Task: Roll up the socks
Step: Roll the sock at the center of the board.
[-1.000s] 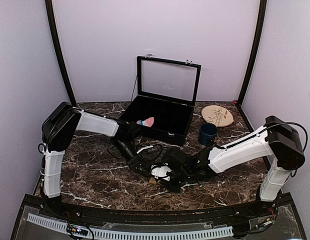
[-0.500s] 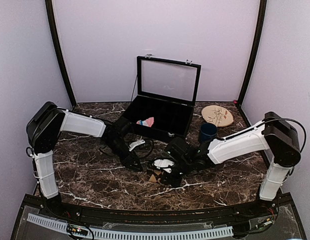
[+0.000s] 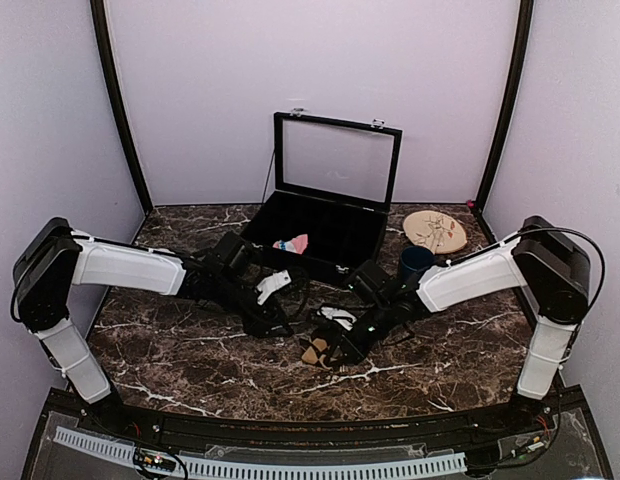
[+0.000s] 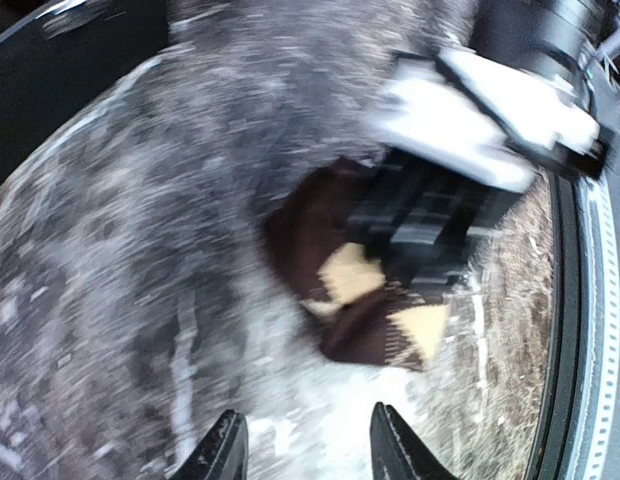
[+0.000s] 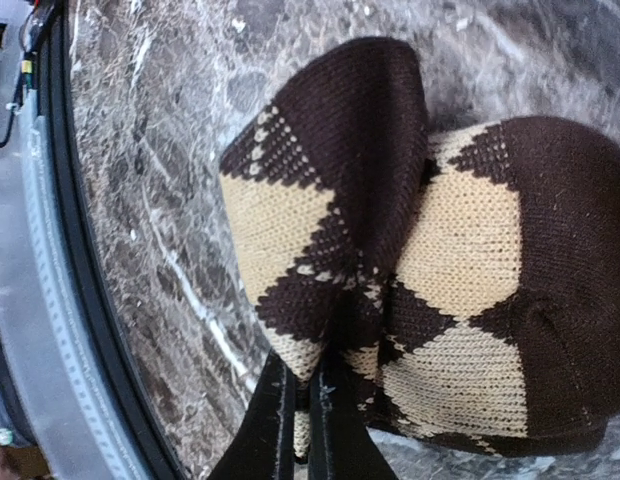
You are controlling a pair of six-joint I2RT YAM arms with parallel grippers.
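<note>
- Dark marble tabletop point(image 3: 180, 365), lilac walls point(image 3: 210, 80) behind
- right gripper point(image 5: 305, 385) pinched tight on dark brown knit sock with tan argyle diamonds point(image 5: 440, 240)
- left gripper point(image 4: 305, 445) hovering nearby, fingers spread apart

- case point(image 3: 355, 270): back centre of table point(image 3: 190, 360)
- boxed sock point(image 3: 292, 243): inside case, left part
- cup point(image 3: 414, 267): right of case
- disc point(image 3: 435, 231): behind cup
- loose sock point(image 3: 316, 350): on table, before case

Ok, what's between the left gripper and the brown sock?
Nothing. In the left wrist view, only bare marble table lies between the open left gripper and the brown sock. The picture is blurred, but nothing else shows there.
</note>
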